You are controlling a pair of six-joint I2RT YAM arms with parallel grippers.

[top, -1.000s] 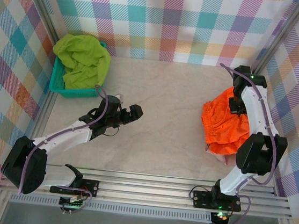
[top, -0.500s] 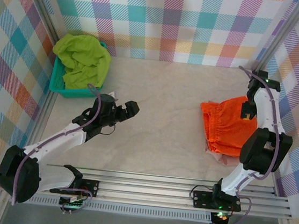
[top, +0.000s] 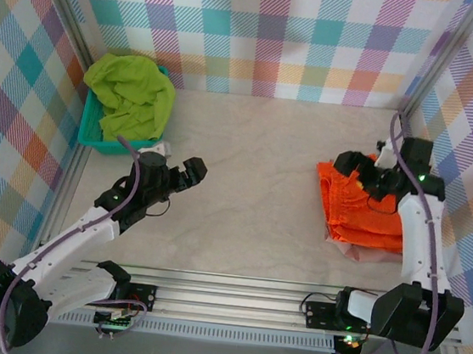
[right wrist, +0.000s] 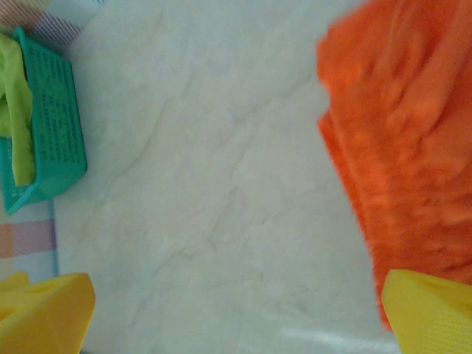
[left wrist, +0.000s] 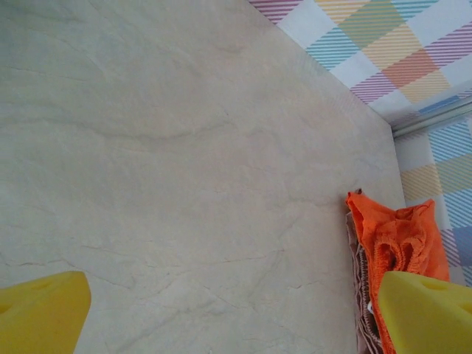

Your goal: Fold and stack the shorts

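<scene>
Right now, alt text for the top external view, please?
Orange shorts lie folded atop pink shorts on the right, with the right gripper open over them. Lime green shorts sit heaped in a teal basket at far left; the left gripper hovers open near it.

Both arms are built alike: slim white tubes joined by chunky black rounded housings. The left arm [top: 76, 234] and the right arm [top: 417, 240] each carry a thin lilac cable [top: 137, 174] that loops loosely along the outside. Each stands on a flat black base plate [top: 134, 290]. The left gripper [top: 187, 171] and the right gripper [top: 352, 171] are black blocks, and their fingers [left wrist: 40, 313] are faced in bright yellow with blunt, squared ends, one showing fine ribbing. A small green light [top: 422, 175] glows on the right wrist.
</scene>
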